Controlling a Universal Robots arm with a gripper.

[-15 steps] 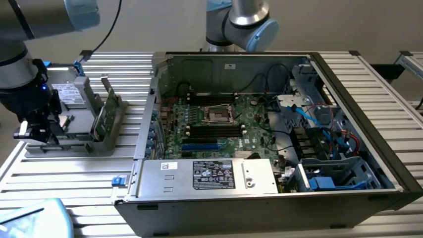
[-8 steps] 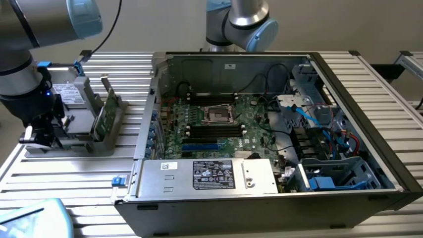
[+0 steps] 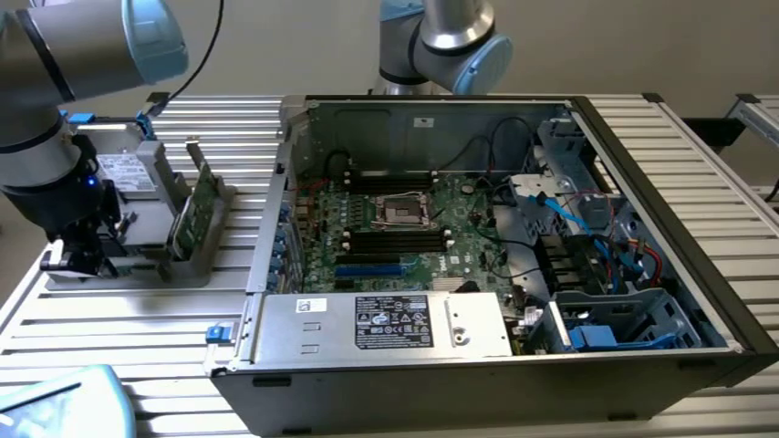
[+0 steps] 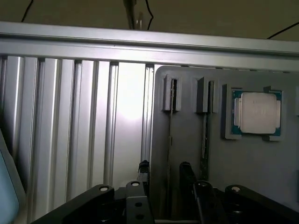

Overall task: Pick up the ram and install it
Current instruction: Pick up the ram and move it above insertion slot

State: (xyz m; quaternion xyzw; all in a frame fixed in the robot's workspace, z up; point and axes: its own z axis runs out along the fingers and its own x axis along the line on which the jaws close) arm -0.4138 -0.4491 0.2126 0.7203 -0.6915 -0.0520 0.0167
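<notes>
Two ram sticks stand on edge in a grey holder [image 3: 152, 246] at the exterior view's left. The ram [image 3: 192, 219] shows green with a thin top edge. In the wrist view I look down on the ram [image 4: 170, 140] edge-on, with a second stick [image 4: 205, 135] beside it. My gripper [image 3: 79, 260] hangs low at the holder's near end. The gripper [image 4: 165, 170] is open, with black fingertips [image 4: 144, 168] either side of the first stick's line. Nothing is held.
A square silver processor [image 4: 257, 112] lies in the holder [image 4: 261, 168] beside the sticks. The open computer case [image 3: 633, 182] holds the motherboard with black memory slots [image 3: 389, 239]. A second arm [image 3: 439, 41] stands behind the case. A teal object [image 3: 55, 401] sits at the near corner.
</notes>
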